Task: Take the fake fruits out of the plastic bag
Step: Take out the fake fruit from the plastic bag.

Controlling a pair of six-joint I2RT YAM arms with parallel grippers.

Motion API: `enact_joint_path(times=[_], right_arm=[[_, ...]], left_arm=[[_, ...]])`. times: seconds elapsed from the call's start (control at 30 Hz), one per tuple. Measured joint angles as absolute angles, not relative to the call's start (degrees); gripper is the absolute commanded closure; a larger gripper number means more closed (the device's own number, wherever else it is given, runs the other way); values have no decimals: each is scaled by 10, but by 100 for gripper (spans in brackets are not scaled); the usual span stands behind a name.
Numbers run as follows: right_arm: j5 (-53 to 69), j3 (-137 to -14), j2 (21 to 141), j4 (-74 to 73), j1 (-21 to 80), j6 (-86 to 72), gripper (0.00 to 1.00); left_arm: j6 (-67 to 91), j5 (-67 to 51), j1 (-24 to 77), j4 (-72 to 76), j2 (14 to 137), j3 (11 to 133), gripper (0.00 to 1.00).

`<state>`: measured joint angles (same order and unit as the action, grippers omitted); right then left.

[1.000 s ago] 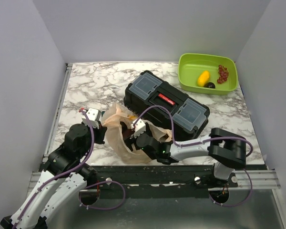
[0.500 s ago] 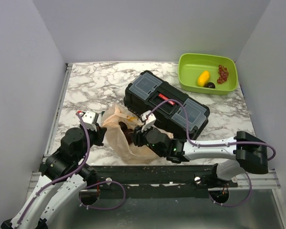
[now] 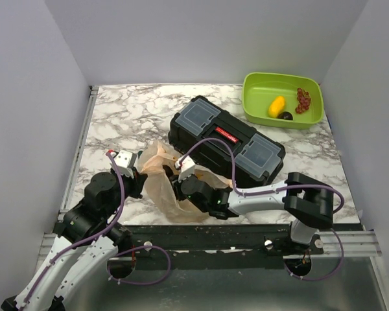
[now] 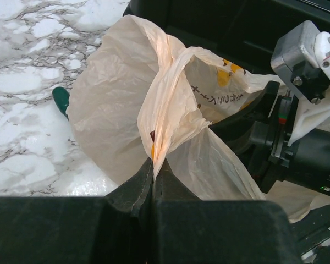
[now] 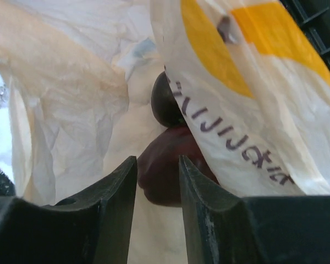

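The plastic bag lies crumpled in front of the black toolbox, thin beige film with yellow prints. My left gripper is shut on a gathered fold of the bag's rim and holds the mouth up. My right gripper is inside the bag, jaws partly open. A dark red-purple fake fruit sits at and just beyond its fingertips, wider than the gap. A second dark round fruit lies behind it, half under the film. A yellow fruit and a dark one rest in the green bin.
Red grapes share the green bin at the back right. The toolbox stands right behind the bag, against the right arm. A small green object peeks out from under the bag's left side. White walls enclose the marble table.
My right gripper has pushed further left into the bag and its jaws have narrowed from wide open. The left gripper still holds the bag's rim in place.
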<state>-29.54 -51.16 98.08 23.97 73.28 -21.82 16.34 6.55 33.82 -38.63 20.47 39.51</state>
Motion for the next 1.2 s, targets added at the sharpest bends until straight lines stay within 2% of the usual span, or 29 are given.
enact_joint_path(times=[0.07, 0.27, 0.5, 0.6, 0.87, 1.2], right_arm=[[-297, -523, 991, 240, 730, -210, 51], [-312, -552, 1025, 248, 723, -178, 19], [-320, -560, 1074, 253, 717, -158, 18], [-320, -564, 1094, 261, 716, -158, 23], [-319, -576, 1104, 270, 715, -150, 58], [-315, -570, 1095, 266, 715, -150, 81]], left_arm=[[163, 65, 338, -386, 205, 395, 100], [163, 65, 338, -385, 204, 395, 100], [163, 65, 338, -382, 204, 395, 100], [163, 64, 338, -382, 204, 395, 100], [162, 63, 338, -382, 204, 393, 100], [161, 61, 338, -378, 204, 391, 100]])
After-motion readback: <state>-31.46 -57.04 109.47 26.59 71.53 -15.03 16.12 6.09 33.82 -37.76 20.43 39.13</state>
